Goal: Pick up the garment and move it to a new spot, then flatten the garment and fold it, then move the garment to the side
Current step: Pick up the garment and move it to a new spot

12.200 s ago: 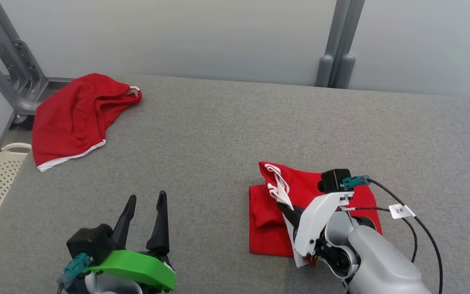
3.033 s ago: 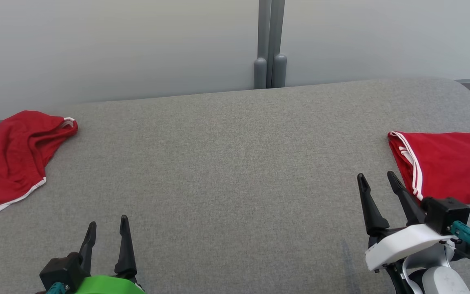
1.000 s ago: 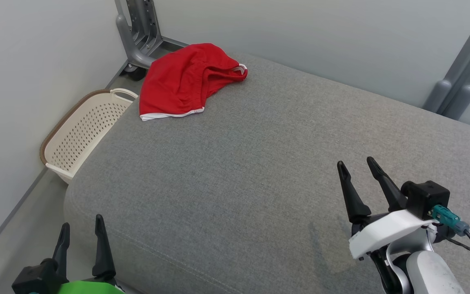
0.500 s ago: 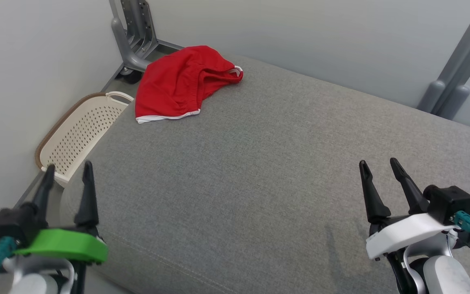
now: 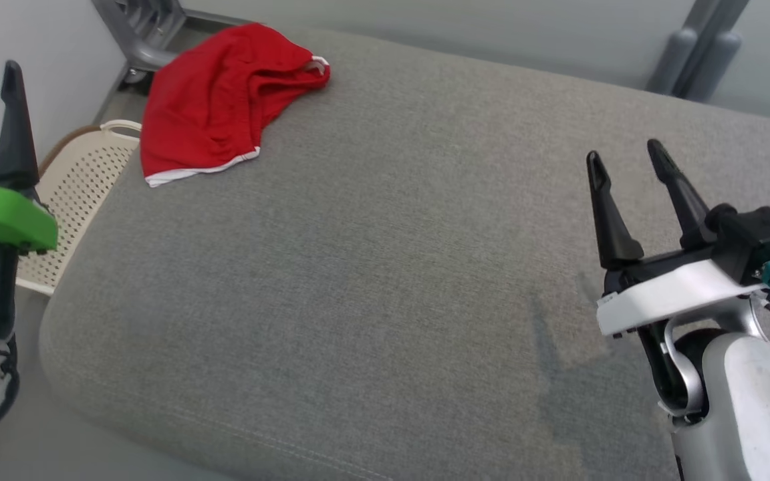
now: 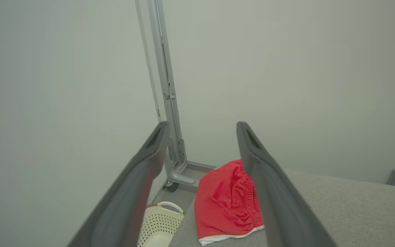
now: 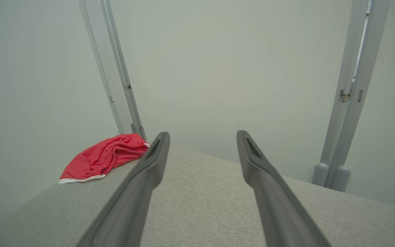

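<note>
A grey fabric-covered pad [image 5: 385, 267] with a rounded near edge spreads across the head view, with pale walls behind it. Nearest, at the lower right, the right gripper [image 5: 623, 151] on its white mount hovers above the pad. Its two dark fingers are spread wide with nothing between them. At the left edge, the left gripper [image 6: 202, 125] on its green mount stands upright beside the pad's left end. Its own wrist view shows its fingers equally wide apart and empty. Beyond it, a cream perforated basket [image 5: 84, 180] stands on the floor against that end of the pad. Farther back, the red garment [image 5: 211, 100] with white trim lies crumpled on the pad's far left corner, well apart from both grippers. Behind the garment a grey metal frame foot [image 5: 141, 40] rests on the floor, and twin grey posts [image 5: 692, 47] rise against the far wall at the right.
</note>
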Controlling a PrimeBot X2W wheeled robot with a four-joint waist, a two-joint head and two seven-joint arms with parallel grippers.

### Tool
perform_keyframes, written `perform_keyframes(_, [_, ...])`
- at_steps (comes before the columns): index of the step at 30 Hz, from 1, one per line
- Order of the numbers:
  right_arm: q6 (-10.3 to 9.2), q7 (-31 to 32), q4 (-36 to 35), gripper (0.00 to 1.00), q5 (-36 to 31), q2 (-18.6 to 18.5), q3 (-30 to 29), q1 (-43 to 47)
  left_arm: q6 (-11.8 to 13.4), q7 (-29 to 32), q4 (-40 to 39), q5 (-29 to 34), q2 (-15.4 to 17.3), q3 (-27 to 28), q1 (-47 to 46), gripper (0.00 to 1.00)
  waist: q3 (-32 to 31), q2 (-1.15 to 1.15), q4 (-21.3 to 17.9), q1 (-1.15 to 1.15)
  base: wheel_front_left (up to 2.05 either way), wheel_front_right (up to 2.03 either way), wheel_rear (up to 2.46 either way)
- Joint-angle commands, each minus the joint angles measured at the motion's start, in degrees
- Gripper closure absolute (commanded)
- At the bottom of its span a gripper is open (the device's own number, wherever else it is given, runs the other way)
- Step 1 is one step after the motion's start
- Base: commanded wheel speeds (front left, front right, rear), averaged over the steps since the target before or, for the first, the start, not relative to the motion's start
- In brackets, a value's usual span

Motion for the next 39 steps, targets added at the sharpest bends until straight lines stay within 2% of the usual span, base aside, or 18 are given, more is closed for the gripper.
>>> perform_keyframes(1, [0.0,0.7,-1.3,0.0,-1.0,-0.3,0.2,-2.4,-0.9,1.0,2.1,-0.2,0.7,-0.1,-3.0,0.0,9.1,0.0,-7.7,0.0,0.0,0.0,0.0])
perform_keyframes(3, [0.0,1.4,-2.7,0.0,-2.0,-0.3,0.3,-4.4,-2.1,1.5,4.5,0.9,1.7,-0.8,-6.2,0.0,11.9,0.0,-9.1,0.0,0.0,0.0,0.0])
perform_keyframes(7, [0.0,2.9,-5.6,0.0,-4.1,-0.3,-0.5,-8.0,-4.5,2.5,9.5,0.0,0.5,-1.8,-12.3,0.0,17.3,0.0,-11.3,0.0,0.0,0.0,0.0])
perform_keyframes(11, [0.01,4.0,-8.1,0.0,-5.6,-0.2,-1.2,-10.7,-6.7,3.5,15.7,0.9,0.7,-3.5,-17.7,0.0,21.8,0.0,-13.0,0.0,0.0,0.0,0.0])
perform_keyframes(13, [0.01,4.2,-8.6,0.0,-5.8,-0.2,-1.3,-11.2,-7.2,3.9,17.3,1.1,0.7,-3.8,-18.9,0.0,22.8,0.0,-13.4,0.0,0.0,0.0,0.0])
perform_keyframes(20, [0.01,5.7,-11.5,0.0,-7.4,-0.3,-1.5,-12.4,-11.0,6.0,28.4,1.1,0.0,-6.2,-25.2,0.0,27.0,0.0,-14.9,0.0,0.0,0.0,0.0])
perform_keyframes(25, [0.0,6.6,-13.2,0.0,-7.8,-0.9,-1.7,-13.1,-12.5,5.6,34.3,0.4,-1.0,-7.3,-28.0,0.0,29.0,0.0,-15.3,0.0,0.0,0.0,0.0])
perform_keyframes(29, [0.0,7.0,-14.3,0.0,-8.0,-1.1,-1.5,-13.4,-11.8,4.1,38.4,2.5,0.0,-8.5,-29.9,0.0,30.1,0.0,-16.3,0.0,0.0,0.0,0.0])
perform_keyframes(32, [0.0,7.3,-15.1,0.0,-8.4,-1.2,-1.9,-13.8,-10.2,2.4,41.1,3.8,0.5,-8.4,-31.8,0.0,31.1,0.0,-16.8,0.0,0.0,0.0,0.0])
perform_keyframes(39, [0.0,7.4,-16.1,0.0,-8.3,-1.4,-2.4,-13.5,-8.8,0.2,47.0,3.4,0.5,-7.4,-34.8,0.0,32.3,0.0,-17.6,0.0,0.0,0.0,0.0])
